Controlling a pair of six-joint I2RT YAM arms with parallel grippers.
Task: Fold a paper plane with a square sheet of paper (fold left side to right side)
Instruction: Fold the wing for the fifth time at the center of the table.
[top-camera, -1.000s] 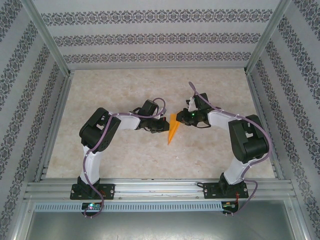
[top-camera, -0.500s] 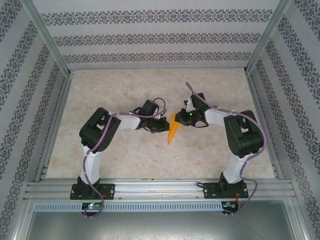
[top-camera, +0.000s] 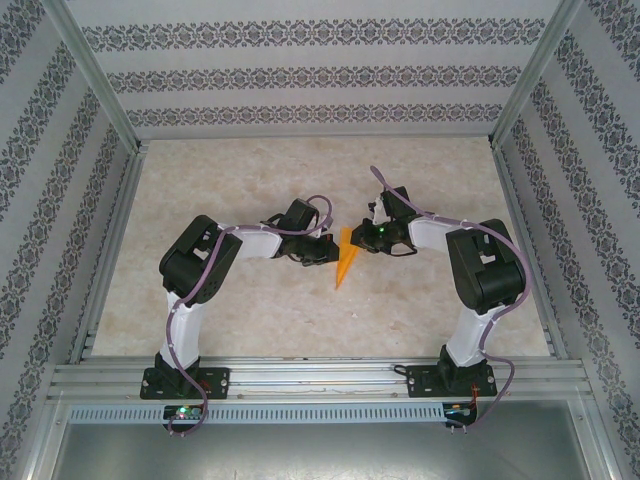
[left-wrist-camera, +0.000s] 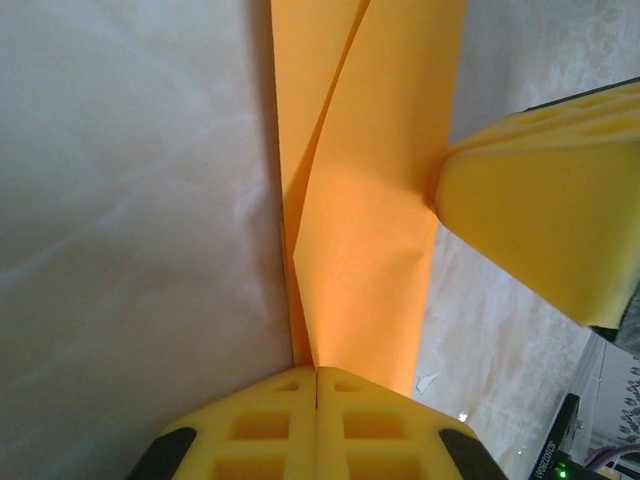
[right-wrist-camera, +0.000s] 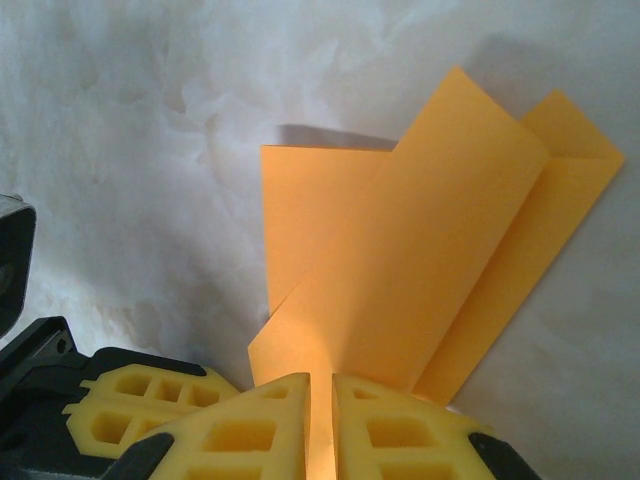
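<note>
The orange paper (right-wrist-camera: 430, 260), narrowed into a long pointed shape of several layers, is being kept on the pale bench (left-wrist-camera: 130, 200) directly between the two sets of fingers. The left fingers (left-wrist-camera: 322, 395) are being held tight together with no gap. Their tips are being set on the near end of the paper, right where its slanting crease runs in. This looks like a hold-down, so that the lower layers are being stopped from sliding while the other side is being worked. Whether a layer is also being nipped in the seam cannot be told. The right fingers (right-wrist-camera: 336, 395) are being closed to a thin slit with orange showing inside it, so an edge of the upper flap is judged to be not yet clamped there. Just ahead of them that flap is being raised slightly off the layer beneath, and a shadow is being cast along its far edge. In the left wrist view, one yellow right finger is being pressed against the paper's edge, beyond the left fingers and to their right. The flap is probably about to be gripped so that it can be carried across and creased. A slip under the left fingers would likely skew the fold.
</note>
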